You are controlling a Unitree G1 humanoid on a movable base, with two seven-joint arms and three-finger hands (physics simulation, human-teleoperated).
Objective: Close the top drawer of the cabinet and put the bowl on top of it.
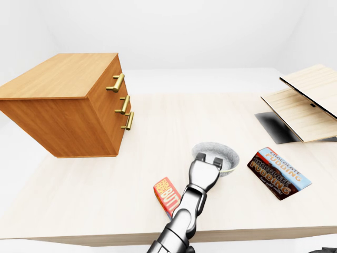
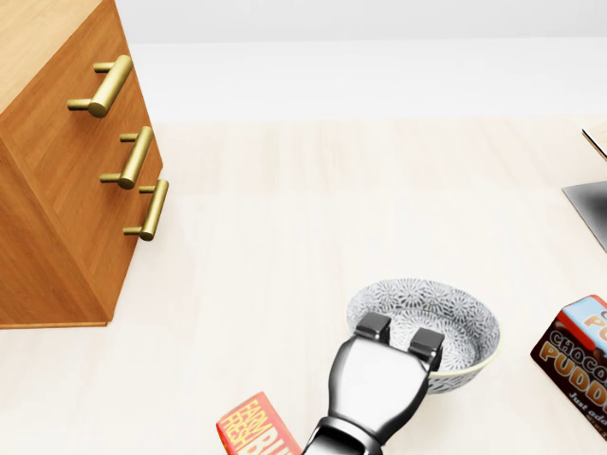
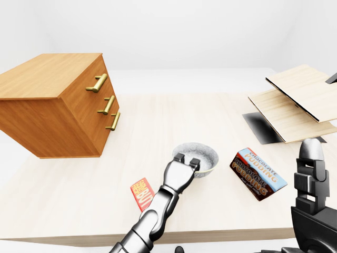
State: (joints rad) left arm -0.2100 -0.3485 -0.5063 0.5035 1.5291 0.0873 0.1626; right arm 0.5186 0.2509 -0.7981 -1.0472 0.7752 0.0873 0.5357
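The grey patterned bowl (image 2: 446, 318) sits on the pale table, lower middle of the head view, its near rim tipped up. My left hand (image 2: 399, 339) comes from the bottom edge with its fingers (image 2: 373, 327) curled over that near rim, shut on the bowl. The wooden cabinet (image 1: 68, 100) stands at the left with three brass handles; its top drawer handle (image 2: 102, 85) lines up with the others and the drawer front looks flush. My right hand (image 3: 310, 174) is raised at the right edge of the right-eye view, fingers straight, away from everything.
A chocolate pudding box (image 1: 279, 171) lies right of the bowl. A small red box (image 1: 167, 196) lies just left of my left forearm. Slanted wooden boards (image 1: 305, 103) stand at the table's right. The table edge (image 1: 105, 238) runs along the bottom.
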